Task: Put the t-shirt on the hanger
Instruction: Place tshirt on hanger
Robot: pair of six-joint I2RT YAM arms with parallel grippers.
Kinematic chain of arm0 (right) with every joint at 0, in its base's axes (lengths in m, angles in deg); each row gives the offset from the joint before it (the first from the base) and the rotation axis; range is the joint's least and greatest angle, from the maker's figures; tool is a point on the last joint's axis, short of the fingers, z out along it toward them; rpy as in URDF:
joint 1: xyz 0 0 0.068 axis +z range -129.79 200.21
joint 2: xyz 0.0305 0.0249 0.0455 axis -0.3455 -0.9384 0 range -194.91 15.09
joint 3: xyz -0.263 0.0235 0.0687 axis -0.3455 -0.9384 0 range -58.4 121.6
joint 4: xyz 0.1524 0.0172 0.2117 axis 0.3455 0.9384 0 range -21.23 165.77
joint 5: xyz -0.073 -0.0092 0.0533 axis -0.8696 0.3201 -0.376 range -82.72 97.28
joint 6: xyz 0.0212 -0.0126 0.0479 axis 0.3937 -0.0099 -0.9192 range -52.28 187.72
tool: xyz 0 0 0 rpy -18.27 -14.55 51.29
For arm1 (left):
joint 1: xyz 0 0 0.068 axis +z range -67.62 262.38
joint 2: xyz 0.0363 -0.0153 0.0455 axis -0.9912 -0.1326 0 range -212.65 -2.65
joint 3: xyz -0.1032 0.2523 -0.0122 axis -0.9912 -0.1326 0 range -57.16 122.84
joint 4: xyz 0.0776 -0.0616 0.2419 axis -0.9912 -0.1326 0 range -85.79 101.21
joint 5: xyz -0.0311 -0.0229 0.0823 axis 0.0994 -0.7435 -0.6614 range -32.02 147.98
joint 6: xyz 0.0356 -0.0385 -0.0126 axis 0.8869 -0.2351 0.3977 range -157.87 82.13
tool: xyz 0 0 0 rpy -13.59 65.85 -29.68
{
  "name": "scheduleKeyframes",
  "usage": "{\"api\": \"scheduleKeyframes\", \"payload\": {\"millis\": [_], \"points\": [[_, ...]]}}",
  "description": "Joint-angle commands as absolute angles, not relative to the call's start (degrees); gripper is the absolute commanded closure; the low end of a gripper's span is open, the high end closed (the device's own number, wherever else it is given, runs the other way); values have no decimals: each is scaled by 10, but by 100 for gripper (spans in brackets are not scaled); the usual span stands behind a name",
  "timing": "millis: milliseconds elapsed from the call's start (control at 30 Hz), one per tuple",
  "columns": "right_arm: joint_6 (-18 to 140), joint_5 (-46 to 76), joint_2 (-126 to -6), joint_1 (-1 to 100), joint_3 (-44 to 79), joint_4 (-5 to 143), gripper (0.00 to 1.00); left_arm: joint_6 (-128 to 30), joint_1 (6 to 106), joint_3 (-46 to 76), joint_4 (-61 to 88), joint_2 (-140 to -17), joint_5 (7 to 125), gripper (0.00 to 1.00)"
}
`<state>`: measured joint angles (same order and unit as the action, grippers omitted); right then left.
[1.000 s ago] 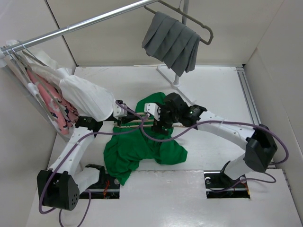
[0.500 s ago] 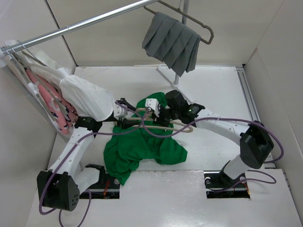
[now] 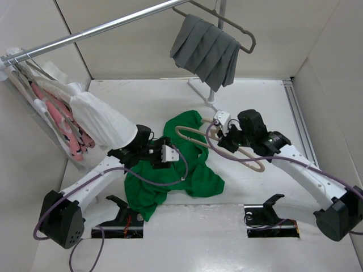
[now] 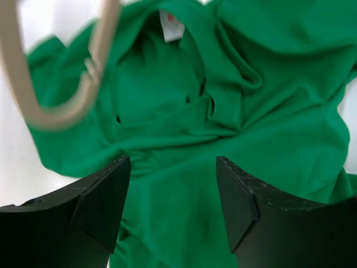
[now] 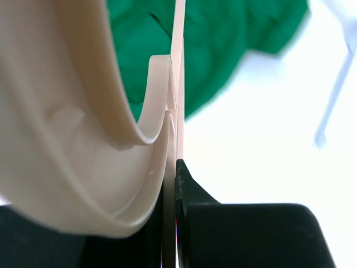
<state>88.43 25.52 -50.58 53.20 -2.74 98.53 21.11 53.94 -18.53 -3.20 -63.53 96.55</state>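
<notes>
Missing the neck hole looks the main risk: the t-shirt [image 3: 170, 178] lies bunched in a rumpled heap, its collar slumped among folds, so the hanger [image 3: 252, 162] could catch a fold instead. The right gripper [image 3: 227, 137] is clamped on the hanger just right of the t-shirt, one end over its upper edge, while the left gripper [image 3: 165, 154] hangs above the t-shirt's middle, jaws parted and empty. Bright green and limp, the t-shirt shows a small white label [image 4: 170, 25] inside its collar

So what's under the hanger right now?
The hanger reaches over the t-shirt at its left end, the rest over the white table. The right gripper, shut on it, hides the stretch beneath.
</notes>
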Motion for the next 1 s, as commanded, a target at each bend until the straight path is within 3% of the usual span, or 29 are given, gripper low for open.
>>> {"api": "scheduleKeyframes", "payload": {"millis": [0, 333, 433, 600, 967], "points": [[846, 209, -471, 515, -28, 1030, 100, 166, 515, -188, -1, -643, 862, 41], [820, 191, -434, 489, -21, 1040, 100, -124, 476, -108, 171, -778, 806, 43], [820, 191, -428, 489, -21, 1040, 100, -176, 463, -73, 185, -823, 743, 50], [820, 185, -423, 489, -21, 1030, 100, -136, 457, 0, 152, -929, 685, 63], [837, 185, -440, 489, -21, 1040, 100, -42, 478, 53, 26, -1025, 706, 58]]}}
